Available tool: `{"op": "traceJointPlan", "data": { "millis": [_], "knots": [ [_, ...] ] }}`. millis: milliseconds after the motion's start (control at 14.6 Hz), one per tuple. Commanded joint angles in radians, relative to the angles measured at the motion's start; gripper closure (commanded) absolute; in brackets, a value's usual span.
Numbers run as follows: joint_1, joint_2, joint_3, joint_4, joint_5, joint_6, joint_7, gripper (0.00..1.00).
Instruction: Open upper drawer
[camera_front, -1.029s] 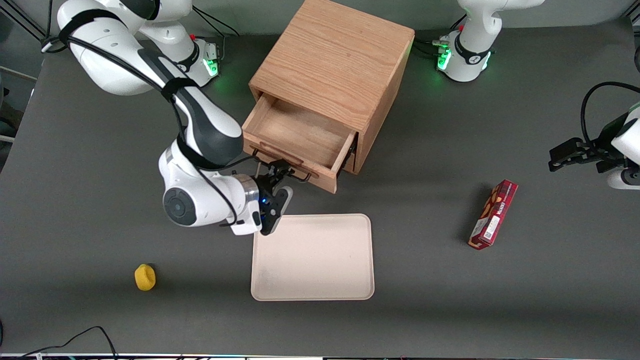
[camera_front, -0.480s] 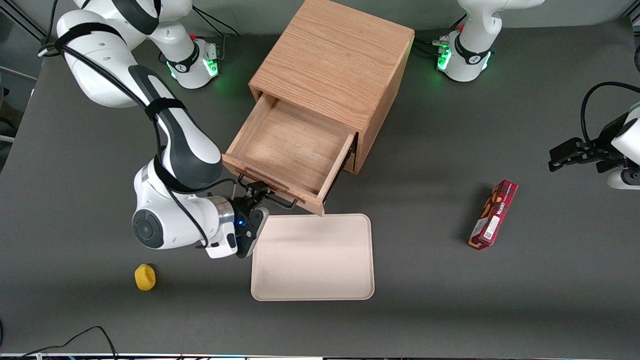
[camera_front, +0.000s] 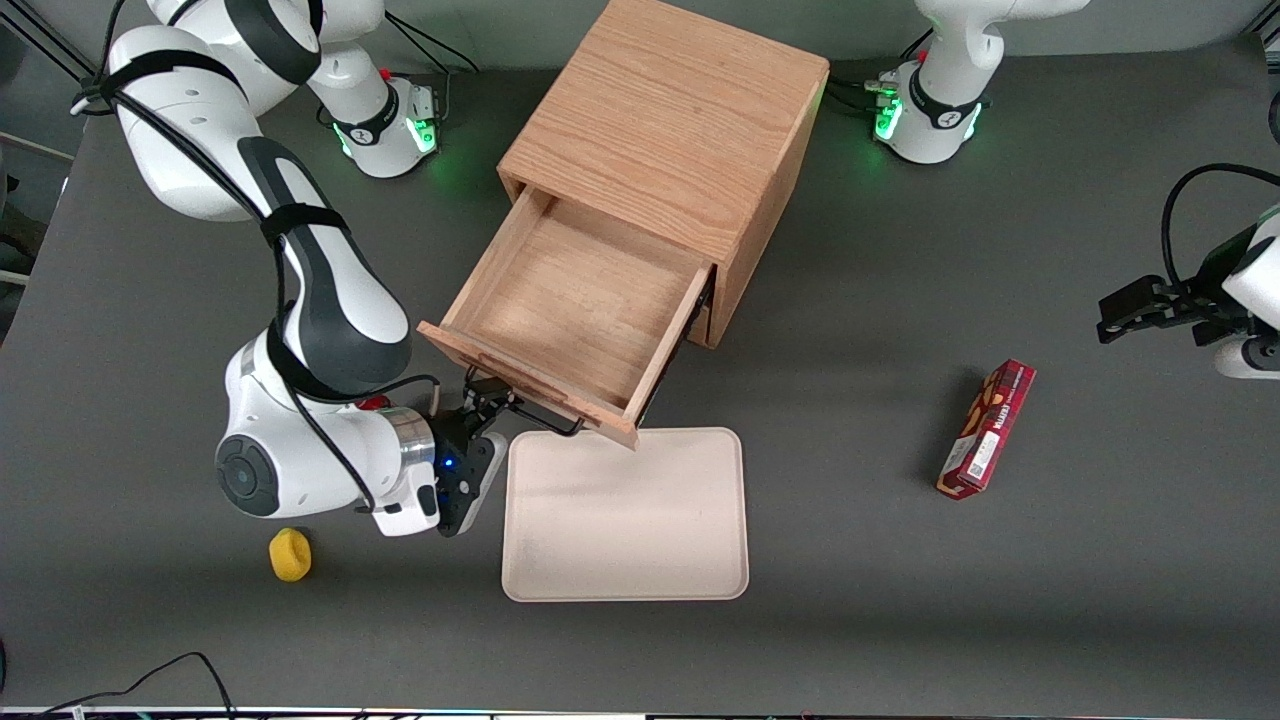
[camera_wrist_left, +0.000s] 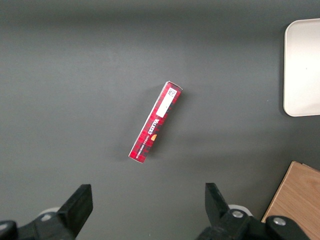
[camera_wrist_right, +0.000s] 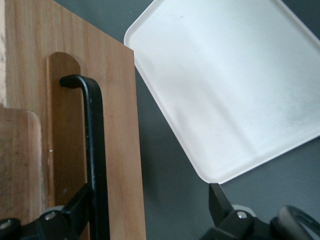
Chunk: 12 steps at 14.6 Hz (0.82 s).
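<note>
- At the oak cabinet (camera_front: 668, 130), the upper drawer (camera_front: 575, 300) stands pulled far out, its shallow grained tray bare
- Its thin black wire handle (camera_wrist_right: 95, 150) lies against one finger (camera_wrist_right: 70, 210) of the gripper (camera_front: 487, 403), whose fingers are spread wide
- Just beside the drawer front lies a smooth, rounded cream tray (camera_front: 625, 515)

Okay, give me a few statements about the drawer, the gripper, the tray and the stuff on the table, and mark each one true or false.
1. The upper drawer is pulled well out of the cabinet. True.
2. The drawer holds a red box. False: it is empty; the red box lies on the table toward the parked arm's end.
3. The gripper is at the drawer's black handle. True.
4. The beige tray carries the yellow object. False: the yellow object sits on the table, apart from the tray.
</note>
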Motion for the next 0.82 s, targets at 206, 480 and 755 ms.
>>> {"op": "traceJointPlan", "data": {
  "millis": [206,480,755],
  "knots": [
    [0.015,0.013,-0.014,0.092,-0.012,-0.025,-0.016,0.00],
    [-0.003,-0.113,-0.017,0.088,-0.004,-0.026,0.013,0.00],
    [-0.002,-0.266,-0.092,0.065,-0.014,-0.037,0.445,0.00]
  ]
}}
